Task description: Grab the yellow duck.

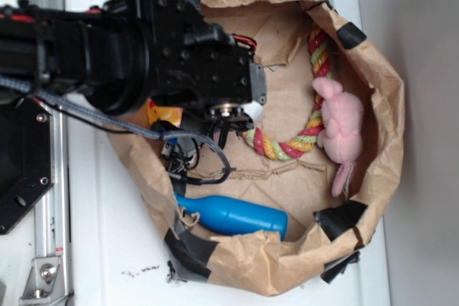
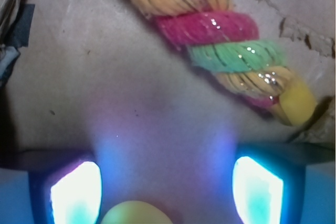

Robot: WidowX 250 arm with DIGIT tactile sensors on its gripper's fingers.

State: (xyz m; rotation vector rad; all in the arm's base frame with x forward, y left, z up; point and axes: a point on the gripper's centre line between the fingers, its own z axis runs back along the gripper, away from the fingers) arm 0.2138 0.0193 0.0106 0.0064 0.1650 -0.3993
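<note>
Two views. Exterior: arm reaches over a paper bag (image 1: 387, 105) lying open on a white table (image 1: 107, 249). The duck (image 1: 165, 115) sits near the bag's left rim, mostly hidden under the wrist, with only a yellow patch and an orange bit showing. The bottle (image 1: 233, 214) lies below it, well apart. The rope (image 1: 297, 141) curves to the right and the plush (image 1: 338, 123) lies on its far side.

Gripper (image 1: 240, 121) is low inside the bag. In the wrist view the gripper (image 2: 168, 174) has its jaws spread wide, and both pads (image 2: 76, 192) glow white-blue with only bare bag floor (image 2: 131, 93) between them. Nothing is held. A rounded yellow blob (image 2: 136, 212) pokes in at the bottom edge, left of centre and close to the left pad. It's probably the duck's top, but too blurred to be sure. The rope (image 2: 220, 40) crosses the upper right, clear of the pads.

Step in hand, as I judge it: line up on the duck before closing. The jaw gap seems to sit past the duck, toward the rope. To do it well:
- Pull back toward the left rim until the duck is centred between the pads.
- Keep the jaws wide and drop low, so the pads meet the body and not the rounded top.
- Close slowly, since the duck is small and round and may squirt out.
- Watch the bag wall and the loose cables near the duck, which could get pinched.
</note>
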